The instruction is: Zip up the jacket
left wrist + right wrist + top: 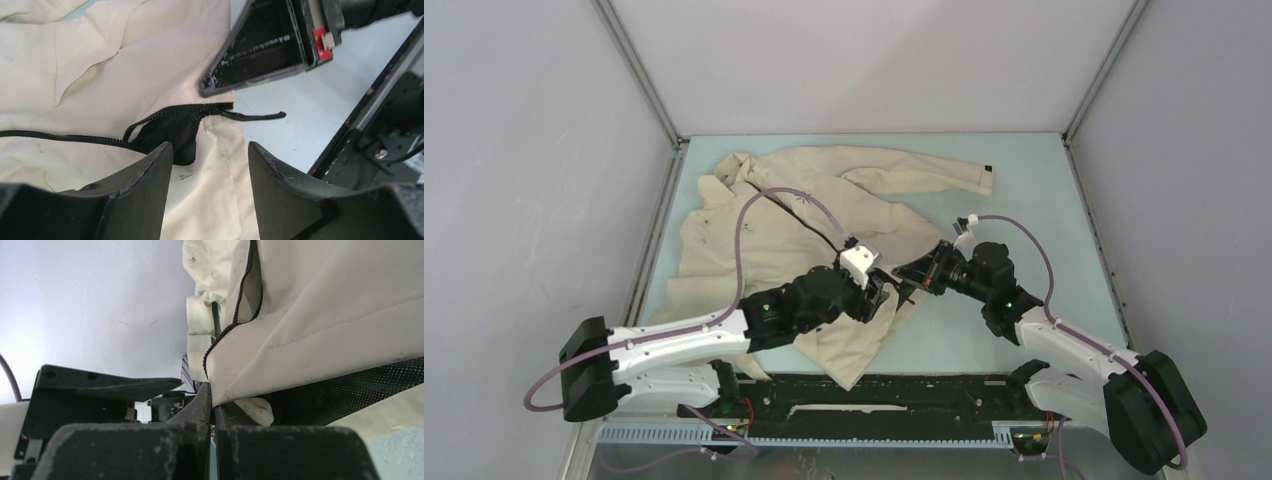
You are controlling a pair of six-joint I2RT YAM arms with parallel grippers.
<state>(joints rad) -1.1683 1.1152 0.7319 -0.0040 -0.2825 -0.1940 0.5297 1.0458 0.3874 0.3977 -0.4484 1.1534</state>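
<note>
Grey walls [514, 150] close in a pale blue tabletop [1024, 180]. The jacket [754, 250] lies spread on it from about 11 o'clock to the centre, with one sleeve [924, 175] reaching toward 1 o'clock and a hem corner trailing to 6 o'clock. The front is open near the hem. In the left wrist view the dark zipper [65, 137] runs in from 9 o'clock, parts around a patch of black mesh lining [172, 130], and ends in a thin dark tail [257, 116] pointing to 3 o'clock over bare tabletop.

The right tool [212, 400] is clenched on the jacket's edge near that bottom end; its own camera shows cream cloth nipped between closed fingers. The left tool [210, 150] is released, fingers apart with nothing between them, just at 6 o'clock of the mesh patch.

The step in hand looks like taking hold of the zipper's lower end so the two sides can be mated. I cannot make out a slider or pull, so where it sits is uncertain. To do this well, the right tool should hold the hem taut and flat. The left should then come down squarely on the tooth line, not the loose mesh, gripping close to the end so the tape does not buckle. A pinch on cloth alone would only drag the jacket.
</note>
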